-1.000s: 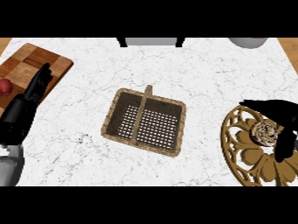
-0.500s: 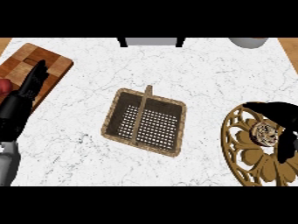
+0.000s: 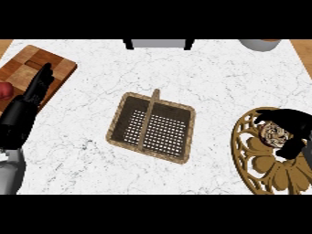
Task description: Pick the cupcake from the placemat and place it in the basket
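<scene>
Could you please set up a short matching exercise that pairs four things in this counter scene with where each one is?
Things:
1. cupcake
2. basket
3. red fruit
4. left hand

Places:
A. middle of the counter, nothing inside
B. on the wooden cutting board at the far left
C. on the golden placemat, with the right hand curled round it
D. fingers straight, lying over the board's right edge

Pairs: 1-C, 2-A, 3-B, 4-D
</scene>
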### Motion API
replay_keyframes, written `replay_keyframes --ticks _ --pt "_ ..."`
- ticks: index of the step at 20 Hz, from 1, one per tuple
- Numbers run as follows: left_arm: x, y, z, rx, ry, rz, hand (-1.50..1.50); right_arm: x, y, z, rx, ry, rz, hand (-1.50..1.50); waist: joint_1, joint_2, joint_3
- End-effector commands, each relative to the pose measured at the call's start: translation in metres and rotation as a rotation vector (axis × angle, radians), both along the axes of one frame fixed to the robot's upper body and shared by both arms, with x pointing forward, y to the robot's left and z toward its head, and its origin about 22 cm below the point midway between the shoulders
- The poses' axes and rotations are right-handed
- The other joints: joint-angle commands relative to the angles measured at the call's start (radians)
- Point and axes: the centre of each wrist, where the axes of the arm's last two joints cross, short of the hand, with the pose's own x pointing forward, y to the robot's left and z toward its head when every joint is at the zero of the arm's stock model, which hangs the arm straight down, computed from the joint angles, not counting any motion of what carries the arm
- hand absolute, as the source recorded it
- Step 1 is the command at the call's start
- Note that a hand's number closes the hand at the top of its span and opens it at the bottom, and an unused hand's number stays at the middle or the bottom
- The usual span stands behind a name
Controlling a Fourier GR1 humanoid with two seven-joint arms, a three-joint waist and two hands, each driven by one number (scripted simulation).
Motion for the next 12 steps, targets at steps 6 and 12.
replay_keyframes --ticks 6,12 --pt "0.006 0.004 -0.015 0.01 -0.003 0.003 0.0 -0.003 0.007 -0.018 0.001 -0.024 0.079 1.5 -0.005 0.004 0.003" --pt "0.009 0.0 0.003 0.01 0.007 0.0 0.0 -0.004 -0.006 -0.008 -0.03 -0.135 0.045 1.5 -0.006 0.003 0.003"
